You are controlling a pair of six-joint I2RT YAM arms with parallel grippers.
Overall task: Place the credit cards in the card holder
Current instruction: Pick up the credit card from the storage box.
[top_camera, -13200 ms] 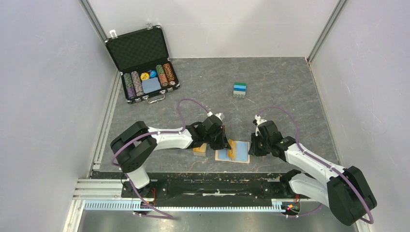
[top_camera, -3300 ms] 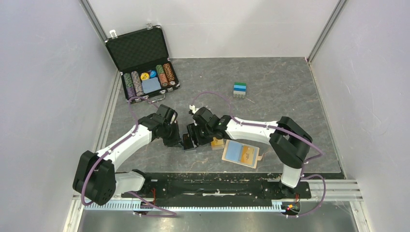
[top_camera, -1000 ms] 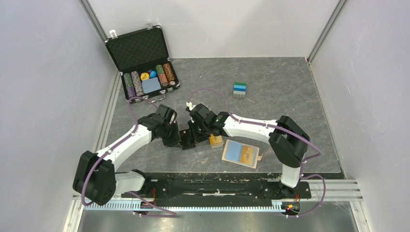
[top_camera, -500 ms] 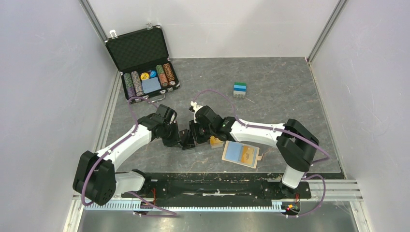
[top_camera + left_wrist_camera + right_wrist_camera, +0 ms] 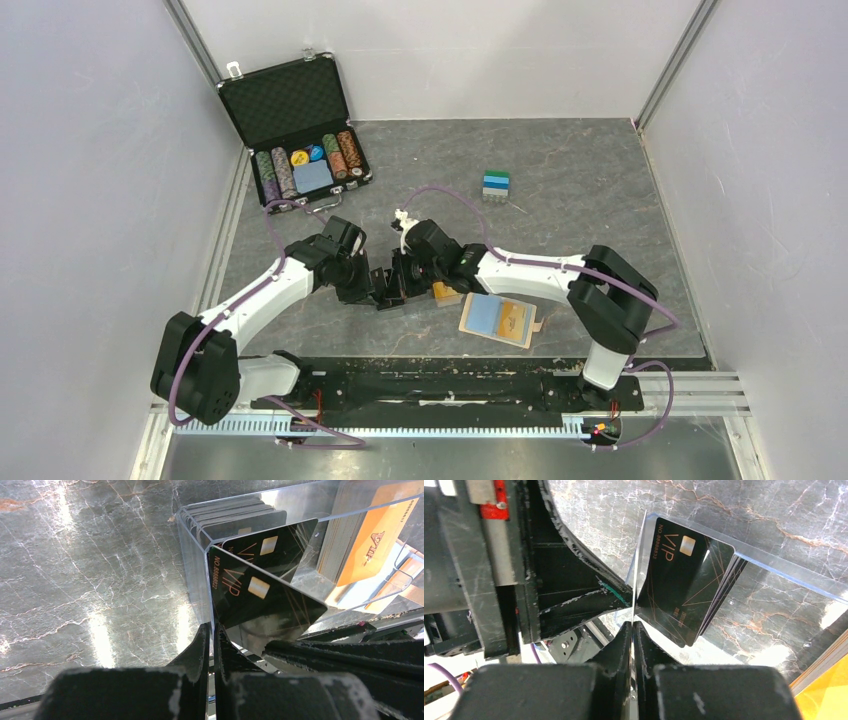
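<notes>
A clear box [image 5: 195,555] packed with black VIP credit cards [image 5: 260,595] sits between my two grippers, seen from above as a dark block [image 5: 388,288]. My left gripper [image 5: 211,627] is shut on one thin clear wall of it. My right gripper [image 5: 632,624] is shut on one of the same black cards [image 5: 684,585]. The tan card holder [image 5: 522,322] lies open to the right near the front edge, with a blue card [image 5: 485,313] lying on it. Neither gripper touches the card holder.
A small orange box [image 5: 446,293] sits just right of my right gripper [image 5: 402,280]. An open black chip case [image 5: 300,140] stands at the back left. A blue and green stack [image 5: 496,184] stands at the back middle. Grey walls close in both sides.
My right wrist has shifted to the left and its jaws have narrowed onto a black card. The left arm and the card holder have moved.
</notes>
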